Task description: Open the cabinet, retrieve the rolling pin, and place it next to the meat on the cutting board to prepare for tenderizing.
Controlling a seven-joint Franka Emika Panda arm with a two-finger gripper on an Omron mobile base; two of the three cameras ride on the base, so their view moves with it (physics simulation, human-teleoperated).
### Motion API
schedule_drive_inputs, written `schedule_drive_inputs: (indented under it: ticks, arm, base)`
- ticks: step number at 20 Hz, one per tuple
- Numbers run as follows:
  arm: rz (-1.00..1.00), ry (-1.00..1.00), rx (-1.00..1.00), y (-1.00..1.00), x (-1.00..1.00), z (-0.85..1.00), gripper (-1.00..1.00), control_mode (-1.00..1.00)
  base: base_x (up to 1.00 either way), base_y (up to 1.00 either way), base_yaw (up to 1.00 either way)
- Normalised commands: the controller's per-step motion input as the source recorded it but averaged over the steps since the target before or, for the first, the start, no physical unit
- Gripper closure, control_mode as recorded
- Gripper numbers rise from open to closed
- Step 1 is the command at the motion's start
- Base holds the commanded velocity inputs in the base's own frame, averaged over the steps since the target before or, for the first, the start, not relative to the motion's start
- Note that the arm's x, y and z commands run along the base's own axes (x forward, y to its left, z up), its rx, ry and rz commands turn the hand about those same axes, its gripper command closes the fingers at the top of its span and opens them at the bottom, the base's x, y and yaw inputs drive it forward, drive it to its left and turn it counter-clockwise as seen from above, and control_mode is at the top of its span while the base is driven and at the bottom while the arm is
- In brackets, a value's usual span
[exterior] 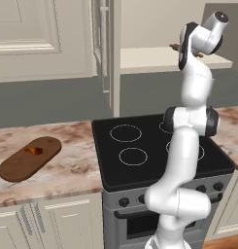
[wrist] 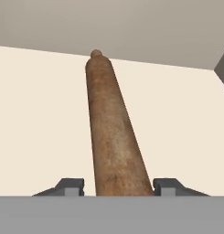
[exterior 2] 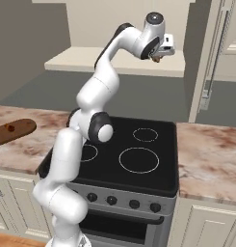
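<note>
While the white robot arm reaches up into the opened tall cream wall cabinet [exterior: 47,39], its two-finger gripper [wrist: 119,185] stands over the plain cream shelf [exterior 2: 81,60] inside. Between the two dark finger tips [wrist: 70,186] lies the slim brown wooden rolling pin [wrist: 112,132], flat on the shelf and pointing away from the hand toward the back wall. Each finger tip is just beside the rod, one on each side, but I cannot tell if they already press on it or if a small gap is left. From the left base camera, one narrow end of the pin is seen beside the wrist. Lower down on the marbled pink-beige counter [exterior: 76,165], left of the black stove top [exterior: 140,146], rests the dark brown oval wooden cutting board [exterior: 23,163], and the small reddish-orange lump of meat [exterior: 34,150] sits on it. Board and meat are well apart from the rolling pin.
</note>
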Motion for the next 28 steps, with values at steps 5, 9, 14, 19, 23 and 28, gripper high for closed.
schedule_drive_inputs:
  ticks: [5,9,14,19,23,28]
  arm:
    - [0.0,0.02,0.01,0.09,-0.29,-0.37,1.0,-1.0]
    - [0.01,-0.03,0.05,0.2,-0.58,-0.34,1.0,-1.0]
    - [0.05,-0.09,0.04,0.45,-0.8,-0.25,1.0,-1.0]
    - [0.06,-0.2,0.0,0.56,-0.94,-0.29,1.0,-1.0]
    - [0.06,-0.25,0.0,0.65,-0.98,-0.26,1.0,-1.0]
    - [0.05,-0.27,-0.01,0.63,-1.0,-0.24,1.0,-1.0]
  base:
    - [0.0,0.0,0.0]
    - [0.0,0.0,0.0]
    - [0.0,0.0,0.0]
    - [0.0,0.0,0.0]
    - [0.0,0.0,0.0]
    - [0.0,0.0,0.0]
